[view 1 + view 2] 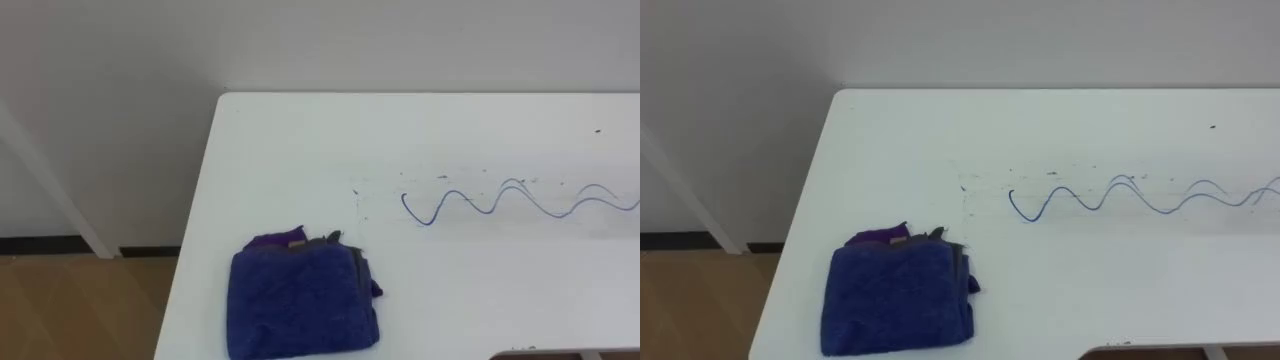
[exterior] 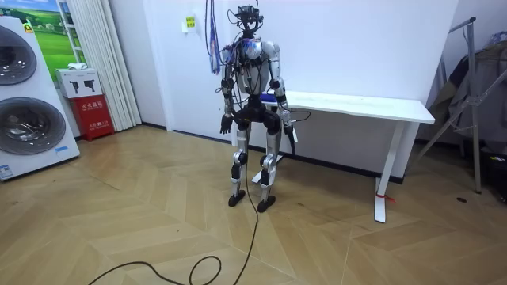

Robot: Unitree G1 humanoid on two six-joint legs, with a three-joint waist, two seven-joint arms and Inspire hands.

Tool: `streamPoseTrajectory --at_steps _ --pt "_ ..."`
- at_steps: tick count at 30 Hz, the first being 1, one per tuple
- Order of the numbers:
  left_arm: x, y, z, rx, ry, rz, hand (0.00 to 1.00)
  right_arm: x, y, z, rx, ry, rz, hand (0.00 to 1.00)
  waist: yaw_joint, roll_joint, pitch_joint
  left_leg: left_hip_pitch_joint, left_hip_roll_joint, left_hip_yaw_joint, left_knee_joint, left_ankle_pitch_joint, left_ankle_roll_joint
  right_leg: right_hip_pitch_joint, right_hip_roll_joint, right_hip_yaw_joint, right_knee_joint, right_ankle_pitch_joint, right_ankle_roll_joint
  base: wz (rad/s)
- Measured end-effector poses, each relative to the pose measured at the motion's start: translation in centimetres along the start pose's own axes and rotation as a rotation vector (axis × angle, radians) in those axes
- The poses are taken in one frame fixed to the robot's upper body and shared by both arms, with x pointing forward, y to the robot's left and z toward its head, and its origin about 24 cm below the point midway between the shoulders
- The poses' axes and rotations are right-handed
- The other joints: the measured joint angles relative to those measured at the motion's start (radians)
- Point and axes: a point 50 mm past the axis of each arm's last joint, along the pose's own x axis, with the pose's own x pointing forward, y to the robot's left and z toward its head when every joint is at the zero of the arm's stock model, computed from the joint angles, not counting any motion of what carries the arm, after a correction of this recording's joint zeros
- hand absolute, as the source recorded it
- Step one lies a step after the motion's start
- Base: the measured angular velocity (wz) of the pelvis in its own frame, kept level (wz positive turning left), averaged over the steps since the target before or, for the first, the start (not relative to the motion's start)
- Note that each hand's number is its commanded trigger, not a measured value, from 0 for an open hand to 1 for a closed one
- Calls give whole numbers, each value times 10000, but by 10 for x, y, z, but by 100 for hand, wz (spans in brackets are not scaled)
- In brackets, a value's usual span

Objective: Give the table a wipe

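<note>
A folded blue cloth (image 1: pixel 300 300) lies near the front left corner of the white table (image 1: pixel 300 140), with a purple and grey edge showing at its back. To its right, a wavy blue pen line (image 1: pixel 500 200) runs across the tabletop with small dark specks around it. In the room view I stand at the left end of the table (image 2: pixel 356 104), facing it. Both arms hang down, the left hand (image 2: pixel 226 125) and right hand (image 2: pixel 292 133) below the tabletop and away from the cloth.
A white wall stands right behind the table. The table's left edge (image 1: pixel 195 230) drops to wooden floor. Washing machines (image 2: pixel 24 103) and a red box (image 2: pixel 93 115) stand at the room view's left, and a metal rack (image 2: pixel 475 95) at its right.
</note>
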Motion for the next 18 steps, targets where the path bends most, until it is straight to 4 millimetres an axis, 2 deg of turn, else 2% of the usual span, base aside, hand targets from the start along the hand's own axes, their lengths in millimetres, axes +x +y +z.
streamPoseTrajectory --at_steps 14,18 --pt "0 -2 2 -170 5 -366 0 0 -2 5 290 -110 106 0 44 27 8 -20 2 18 -1 0 0 -59 4 0 -21 0 0 0" --pt "0 -5 -2 -131 195 -522 0 1 -1 3 1646 15 89 0 22 86 4 -77 -1 27 0 0 0 -89 7 0 -3 0 0 0"
